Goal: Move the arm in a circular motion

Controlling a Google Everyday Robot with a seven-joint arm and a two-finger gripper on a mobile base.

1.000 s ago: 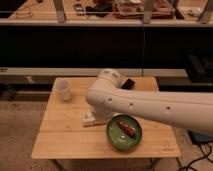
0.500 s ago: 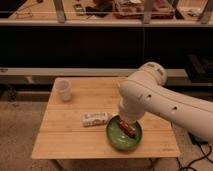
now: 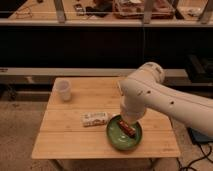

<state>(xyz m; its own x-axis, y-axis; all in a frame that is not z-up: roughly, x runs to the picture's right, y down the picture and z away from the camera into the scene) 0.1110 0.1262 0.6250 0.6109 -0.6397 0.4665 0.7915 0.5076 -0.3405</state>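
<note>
The arm [image 3: 165, 102] is thick and cream-white with small dark dots. It reaches in from the right edge over the wooden table [image 3: 75, 142]. Its rounded elbow joint [image 3: 146, 77] is over the table's back right. From there a short segment [image 3: 131, 111] drops toward the green bowl [image 3: 116, 139]. The gripper is shut and hidden behind this lower segment, somewhere well above the table. I see nothing held in it.
A brown snack [image 3: 126, 128] lies in the bowl. A pale wrapped bar [image 3: 95, 118] lies left of the bowl, and a white cup [image 3: 63, 90] stands at the back left corner. A dark counter [image 3: 75, 47] runs behind the table, and cables [image 3: 197, 157] trail on the floor at the right.
The arm's elbow has swung from the table's middle left to its right side. The wrapped bar, partly covered a second ago, now shows fully. The tabletop items have not moved.
</note>
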